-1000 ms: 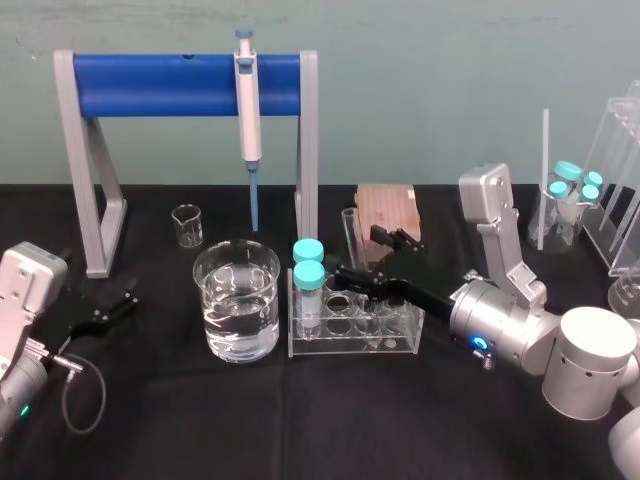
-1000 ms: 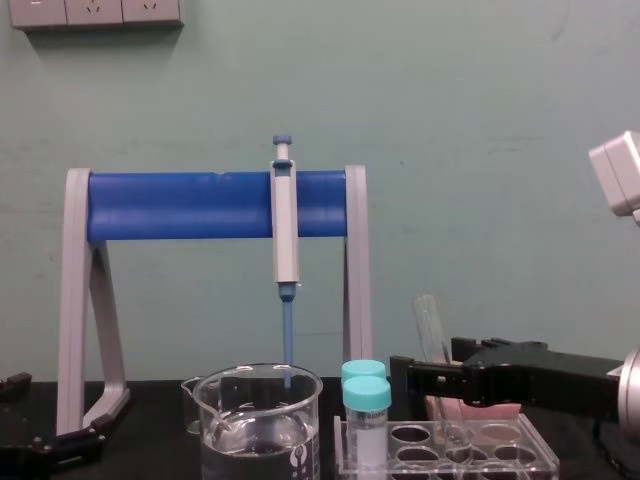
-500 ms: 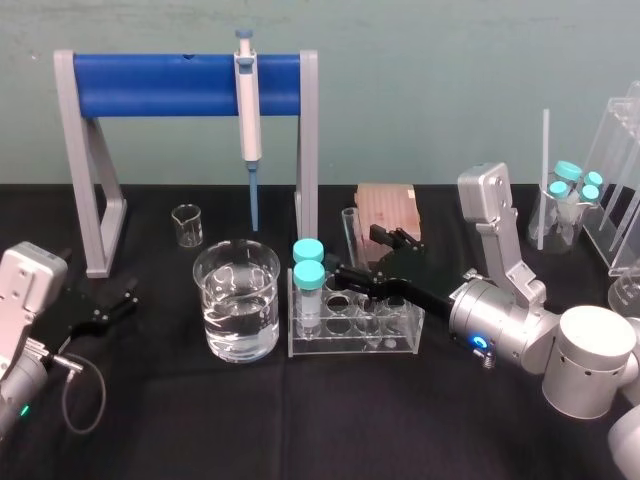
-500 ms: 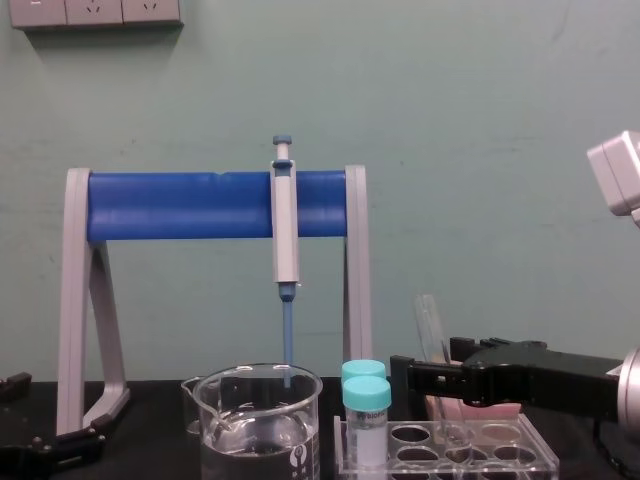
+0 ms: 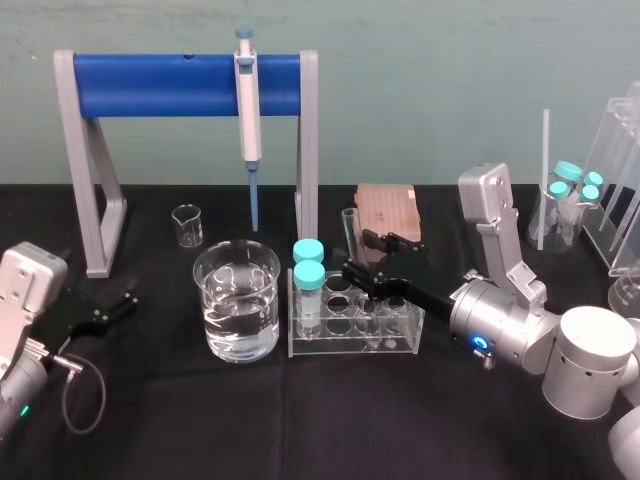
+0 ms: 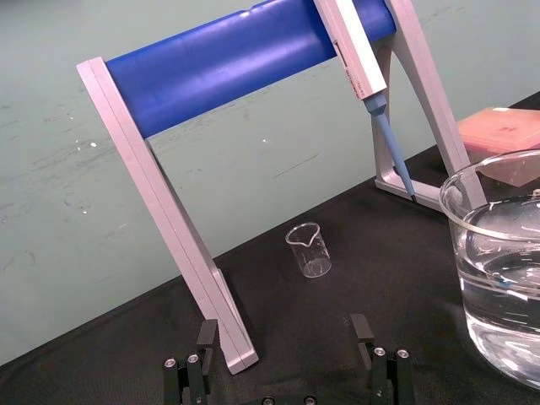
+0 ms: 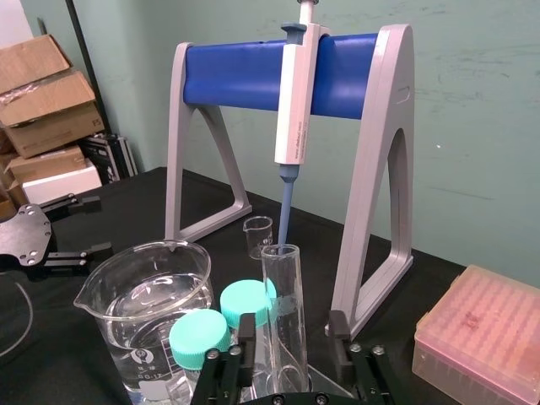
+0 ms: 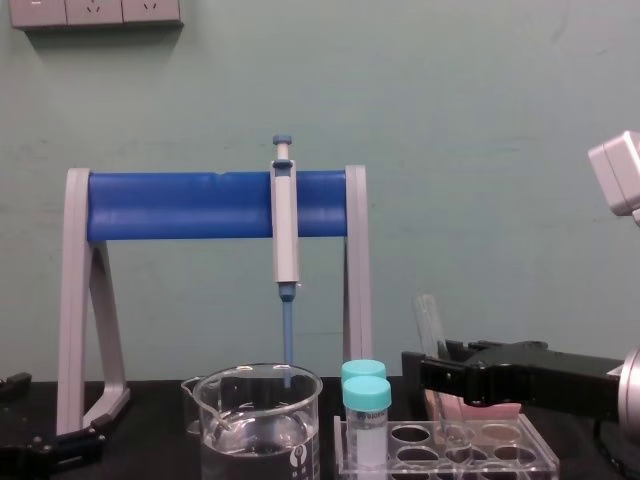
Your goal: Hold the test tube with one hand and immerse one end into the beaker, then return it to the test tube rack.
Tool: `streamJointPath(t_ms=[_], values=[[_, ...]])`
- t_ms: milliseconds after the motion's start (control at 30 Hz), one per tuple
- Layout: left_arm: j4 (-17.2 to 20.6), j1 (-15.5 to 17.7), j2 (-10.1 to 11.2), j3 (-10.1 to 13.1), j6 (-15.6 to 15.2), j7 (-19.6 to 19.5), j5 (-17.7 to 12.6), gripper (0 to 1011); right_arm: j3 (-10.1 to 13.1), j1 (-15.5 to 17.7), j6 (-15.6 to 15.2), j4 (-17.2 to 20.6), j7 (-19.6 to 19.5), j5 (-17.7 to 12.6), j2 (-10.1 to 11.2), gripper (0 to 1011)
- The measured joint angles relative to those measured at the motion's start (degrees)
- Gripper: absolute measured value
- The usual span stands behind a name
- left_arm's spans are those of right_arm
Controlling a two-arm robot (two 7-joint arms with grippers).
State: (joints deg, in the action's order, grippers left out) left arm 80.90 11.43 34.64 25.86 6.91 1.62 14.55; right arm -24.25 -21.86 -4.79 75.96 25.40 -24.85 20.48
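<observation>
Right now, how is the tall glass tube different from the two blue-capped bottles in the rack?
The test tube is taller and open-topped; the capped vials are shorter with teal caps. The test tube leans slightly; the capped vials stand upright. Both sit in the test tube rack.

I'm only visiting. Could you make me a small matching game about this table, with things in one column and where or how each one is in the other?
Things:
1. test tube
2. beaker
3. pipette
4. pink box

Places or states:
A. hangs on the blue stand
B. stands in the test tube rack, inside the open right hand
C. holds clear liquid
D. sits behind the test tube rack

Pairs: 1-B, 2-C, 3-A, 4-D
</observation>
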Motion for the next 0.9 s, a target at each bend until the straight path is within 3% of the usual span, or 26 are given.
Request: streamJointPath(t_ms=[233, 300, 433, 900], values=[[0.0, 0.0, 0.0, 0.0, 0.0, 0.0, 0.0, 1000, 0.0, 0.0, 0.0, 0.0, 0.0, 0.0, 0.0, 393], [0.0, 0.0, 0.0, 0.0, 0.0, 0.0, 0.0, 1000, 0.0, 0.0, 0.0, 0.0, 0.0, -0.1, 0.0, 292], [0.0, 0.0, 0.0, 0.0, 0.0, 0.0, 0.0, 1000, 0.0, 0.0, 0.0, 0.1, 0.0, -0.1, 0.0, 226], [0.0, 0.0, 0.0, 0.0, 0.0, 0.0, 0.0, 1000, 0.4, 0.3, 1.2, 0.2, 0.0, -0.1, -0.2, 225]])
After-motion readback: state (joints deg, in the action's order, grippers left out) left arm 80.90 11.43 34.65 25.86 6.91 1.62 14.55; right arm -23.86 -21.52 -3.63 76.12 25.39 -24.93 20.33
